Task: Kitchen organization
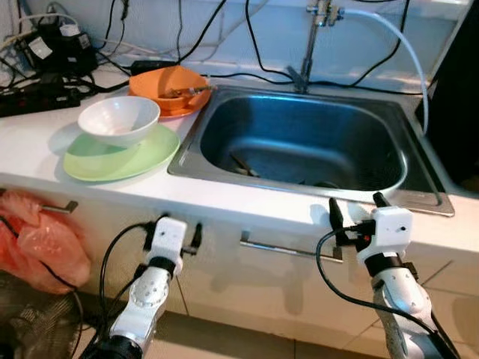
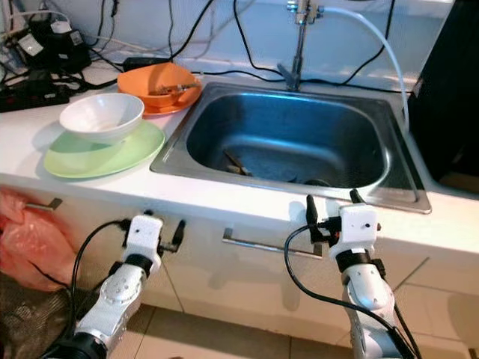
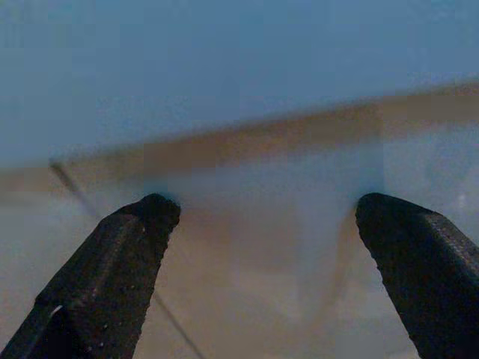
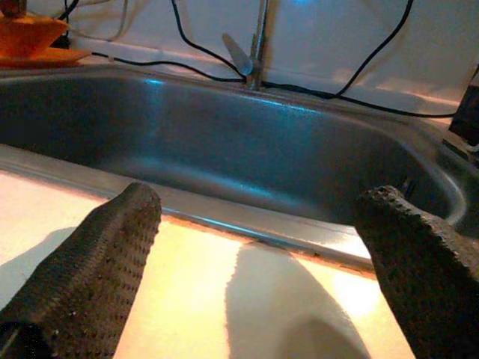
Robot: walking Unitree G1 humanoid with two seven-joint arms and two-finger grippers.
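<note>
The right gripper (image 1: 355, 207) is held open and empty at the tabletop (image 1: 247, 200) edge before the sink (image 1: 299, 142); the left gripper (image 1: 174, 229) is open below. The white bowl (image 1: 118, 120) rests on the green plate (image 1: 120, 157). An approach is judged underway; a reach is called for next.

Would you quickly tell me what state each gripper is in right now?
Left gripper: open, holding nothing, low in front of the cabinet.
Right gripper: open, holding nothing, at the front edge of the sink.

I see a white bowl (image 1: 118, 120) on a pale green plate (image 1: 120, 158), an orange dish (image 1: 168, 90), a grey steel sink (image 1: 299, 142), a white table (image 1: 30, 149).
</note>
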